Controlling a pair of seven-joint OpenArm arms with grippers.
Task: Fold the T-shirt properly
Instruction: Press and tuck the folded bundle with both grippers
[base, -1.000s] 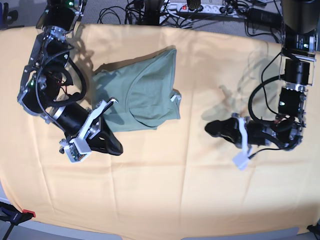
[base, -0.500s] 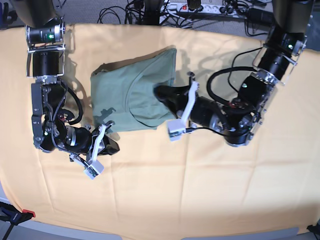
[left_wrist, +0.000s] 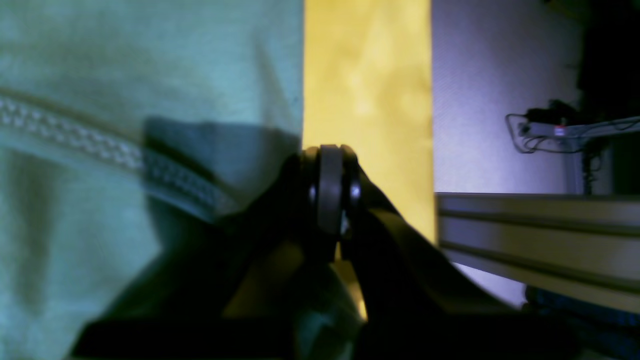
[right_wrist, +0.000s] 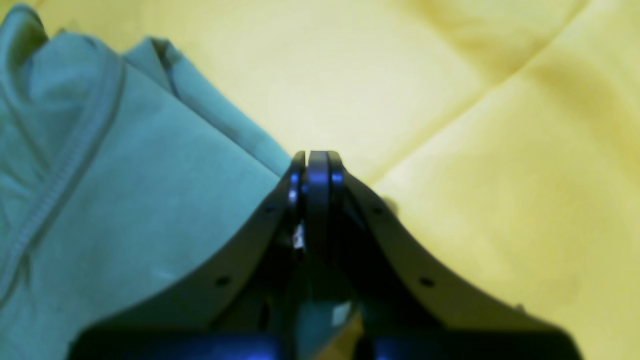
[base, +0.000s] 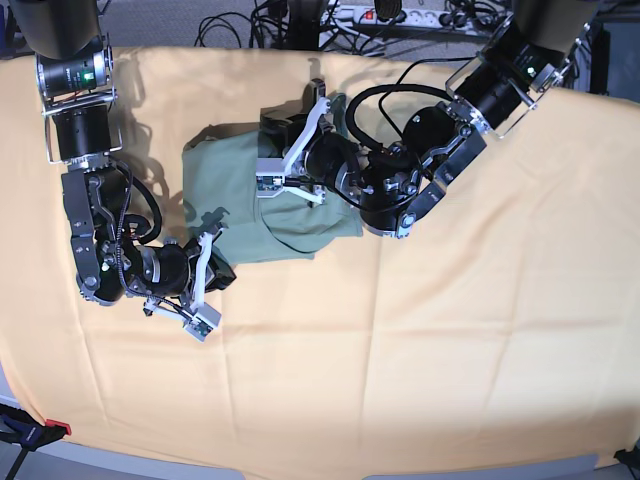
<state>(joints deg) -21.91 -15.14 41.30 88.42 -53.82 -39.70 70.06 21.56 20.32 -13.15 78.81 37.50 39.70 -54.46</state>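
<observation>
Left pincer (base: 272, 142): pressed together, holding nothing that can be seen; in the base view it lies over the upper right part of the T-shirt (base: 225, 195), and in the left wrist view its tips (left_wrist: 330, 165) sit at the garment's straight edge.
Right pincer (base: 228, 272): pressed together, nothing seen between its tips; in the right wrist view it (right_wrist: 315, 170) rests at the shirt's lower edge, where green fabric meets yellow cloth.
T-shirt, position: on the yellow-orange cloth (base: 450, 340), upper left of centre in the base view, between the two arms.
T-shirt, axis: a partly folded, roughly rectangular bundle; its long axis runs left to right across the base view, slightly tilted; which end is the neck cannot be told.
T-shirt, appearance: plain sage green (right_wrist: 125, 210), thin, no print; a stitched hem band (left_wrist: 100, 150) crosses the left wrist view; soft wrinkles, layered edges at the corner.
Tabletop: fully draped by the creased cloth.
Background: cables and a power strip (base: 400, 14) beyond the far edge.
Containers: not seen.
</observation>
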